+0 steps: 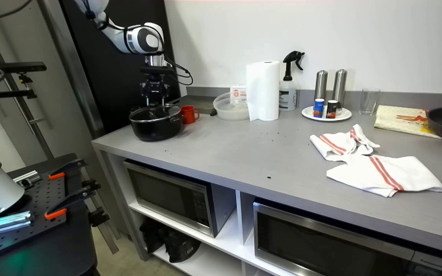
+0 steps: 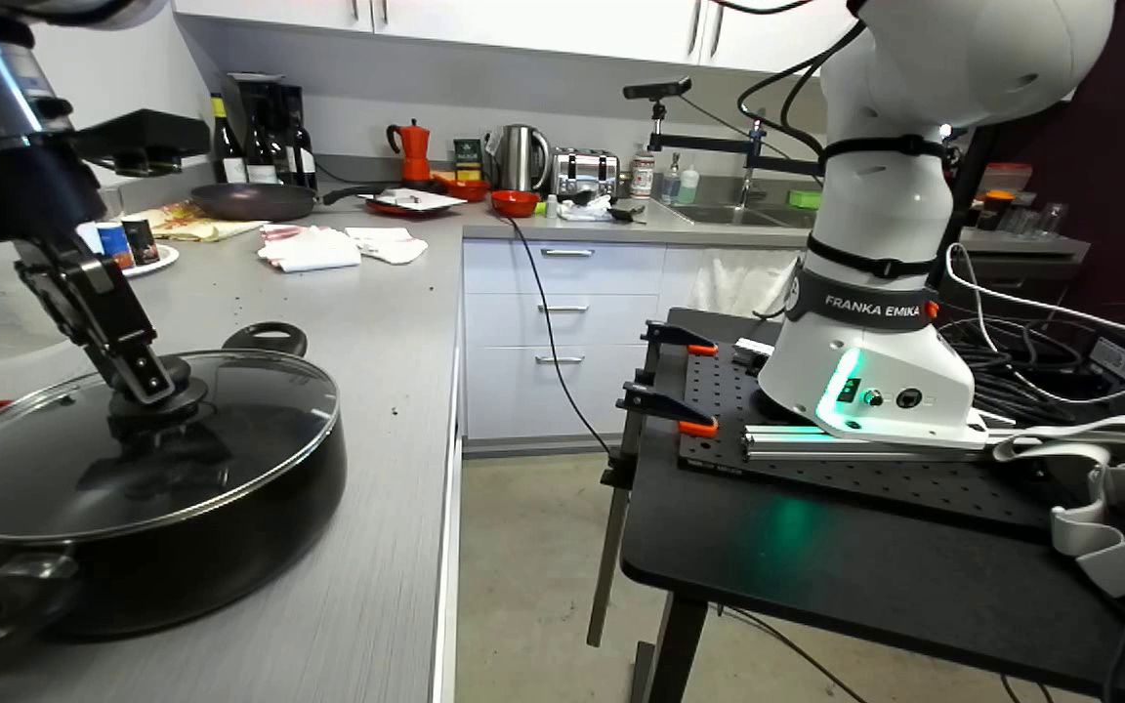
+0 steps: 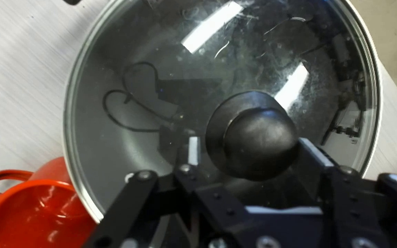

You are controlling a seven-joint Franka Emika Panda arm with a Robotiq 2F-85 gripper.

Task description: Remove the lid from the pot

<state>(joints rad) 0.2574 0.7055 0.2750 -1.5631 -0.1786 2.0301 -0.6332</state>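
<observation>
The glass lid (image 1: 167, 112) with its metal rim lies flat on the black pot (image 1: 155, 131) at the counter's left end in an exterior view. The lid (image 2: 260, 420) and pot (image 2: 270, 557) also show large in an exterior view. In the wrist view, the lid (image 3: 143, 113) fills most of the picture, with its dark knob (image 3: 260, 137) at the jaws. My gripper (image 3: 248, 140) is open, with one finger on each side of the knob. The left finger is apart from it; the right finger is very close, and contact is unclear. The gripper (image 1: 155, 103) points straight down.
A red mug (image 1: 188, 114) stands close beside the pot and shows in the wrist view (image 3: 40, 217). A clear plastic bowl (image 1: 230, 111), paper towel roll (image 1: 263, 92) and spray bottle (image 1: 288, 94) stand further along the wall. The counter's front edge (image 1: 129, 155) is near the pot.
</observation>
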